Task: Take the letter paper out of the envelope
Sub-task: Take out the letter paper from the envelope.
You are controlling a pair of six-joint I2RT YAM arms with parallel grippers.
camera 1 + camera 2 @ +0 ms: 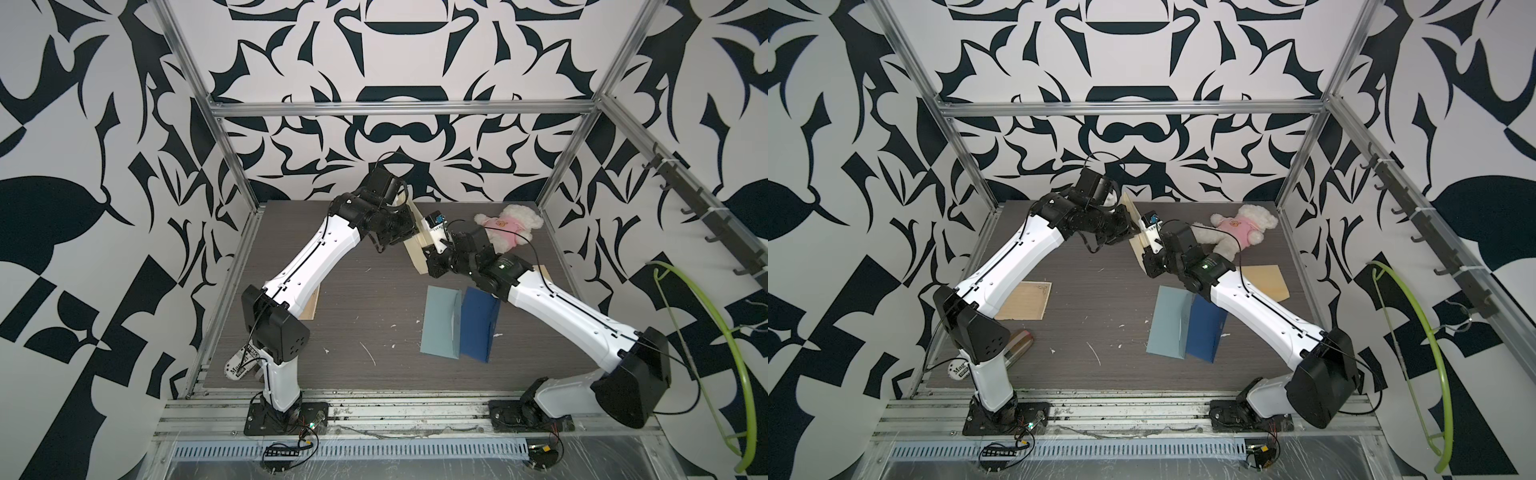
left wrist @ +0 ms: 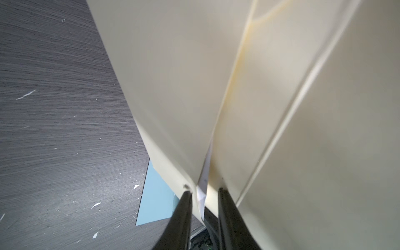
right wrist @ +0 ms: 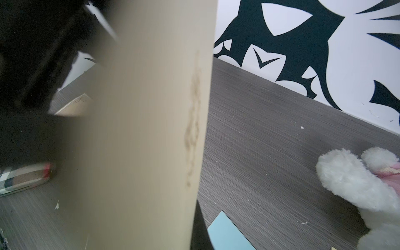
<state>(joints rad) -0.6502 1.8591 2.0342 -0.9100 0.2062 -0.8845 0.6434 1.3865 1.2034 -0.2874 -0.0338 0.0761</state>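
Note:
A cream envelope (image 1: pixel 414 248) is held up on edge above the back middle of the table, between my two grippers, in both top views (image 1: pixel 1136 245). In the left wrist view its panels (image 2: pixel 184 86) spread apart, and a white corner of the letter paper (image 2: pixel 203 179) pokes out at the seam. My left gripper (image 2: pixel 204 192) straddles that corner. Its fingertips (image 2: pixel 187 195) rest against the cream panels with a gap between them, and the paper hangs loose in that gap. My right gripper (image 1: pixel 427 250) is shut on the envelope's lower edge. The envelope (image 3: pixel 151 129) hides most of its fingers in the right wrist view.
A light blue envelope (image 1: pixel 440 320) and a dark blue one (image 1: pixel 480 324) lie overlapping mid-table under the right arm. A white plush toy in pink (image 1: pixel 509 226) lies at the back right. Tan envelopes (image 1: pixel 1023 301) (image 1: pixel 1266 282) lie at either side. A checked case (image 3: pixel 23 179) lies front left.

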